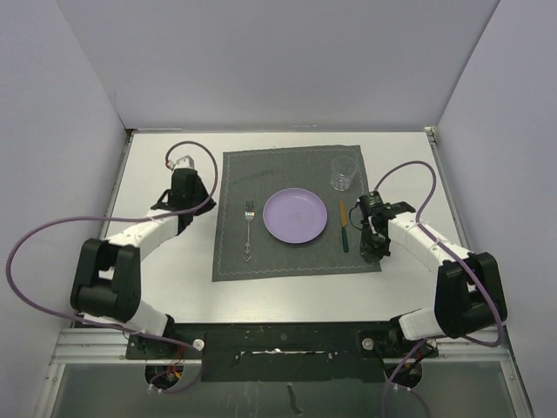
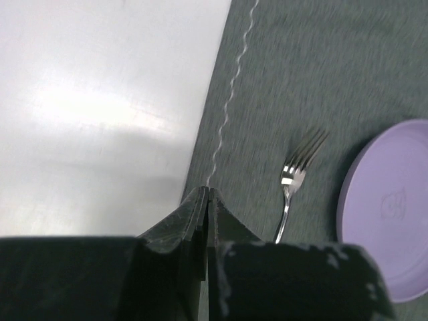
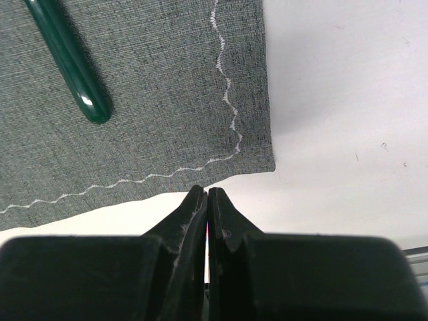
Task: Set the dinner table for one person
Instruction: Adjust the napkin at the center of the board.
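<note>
While plate (image 1: 295,216), fork (image 1: 248,231) and knife (image 1: 345,237) lie on the placemat (image 1: 231,183), both jaws are pinched together, empty.

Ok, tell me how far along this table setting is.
Done, it seems: on the dinner table lies the placemat, with the plate centred, the fork to its left, the green-handled knife to its right and the glass at the far right corner. In hand: nothing; the left gripper and right gripper are both shut and empty. Left: probably only pulling the arms back.
</note>
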Robot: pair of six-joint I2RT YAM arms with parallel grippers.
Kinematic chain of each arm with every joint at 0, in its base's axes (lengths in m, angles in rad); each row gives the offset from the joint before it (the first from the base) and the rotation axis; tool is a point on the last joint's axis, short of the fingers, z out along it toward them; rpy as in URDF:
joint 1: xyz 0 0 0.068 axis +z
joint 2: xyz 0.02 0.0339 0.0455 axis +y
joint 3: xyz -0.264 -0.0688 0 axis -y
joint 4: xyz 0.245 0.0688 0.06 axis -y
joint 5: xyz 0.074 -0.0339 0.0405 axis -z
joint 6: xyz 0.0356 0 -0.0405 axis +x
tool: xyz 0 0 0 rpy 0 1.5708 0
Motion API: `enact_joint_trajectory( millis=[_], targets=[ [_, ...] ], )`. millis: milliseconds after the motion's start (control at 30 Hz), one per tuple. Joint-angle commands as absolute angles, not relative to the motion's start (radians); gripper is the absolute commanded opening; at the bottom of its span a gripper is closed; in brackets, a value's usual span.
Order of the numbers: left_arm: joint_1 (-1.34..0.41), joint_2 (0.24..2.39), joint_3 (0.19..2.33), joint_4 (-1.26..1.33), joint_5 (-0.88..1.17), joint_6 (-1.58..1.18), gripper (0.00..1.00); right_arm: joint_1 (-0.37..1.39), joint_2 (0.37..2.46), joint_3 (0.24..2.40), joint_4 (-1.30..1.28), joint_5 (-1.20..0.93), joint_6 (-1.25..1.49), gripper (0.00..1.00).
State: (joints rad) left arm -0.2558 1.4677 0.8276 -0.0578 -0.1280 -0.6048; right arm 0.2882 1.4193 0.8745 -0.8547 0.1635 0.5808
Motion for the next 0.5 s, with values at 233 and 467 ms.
enact_joint_trajectory(
  millis=[233, 467],
  targets=[
    [-0.175, 1.984, 1.318, 0.300, 0.266, -0.588, 0.00, 0.284, 1.348, 0.848, -0.824, 0.117, 0.557, 0.00],
    [-0.174, 2.201, 1.561, 0.243, 0.290, -0.610, 0.00, 0.282, 1.371, 0.854, -0.820, 0.098, 0.542, 0.00]
  ],
)
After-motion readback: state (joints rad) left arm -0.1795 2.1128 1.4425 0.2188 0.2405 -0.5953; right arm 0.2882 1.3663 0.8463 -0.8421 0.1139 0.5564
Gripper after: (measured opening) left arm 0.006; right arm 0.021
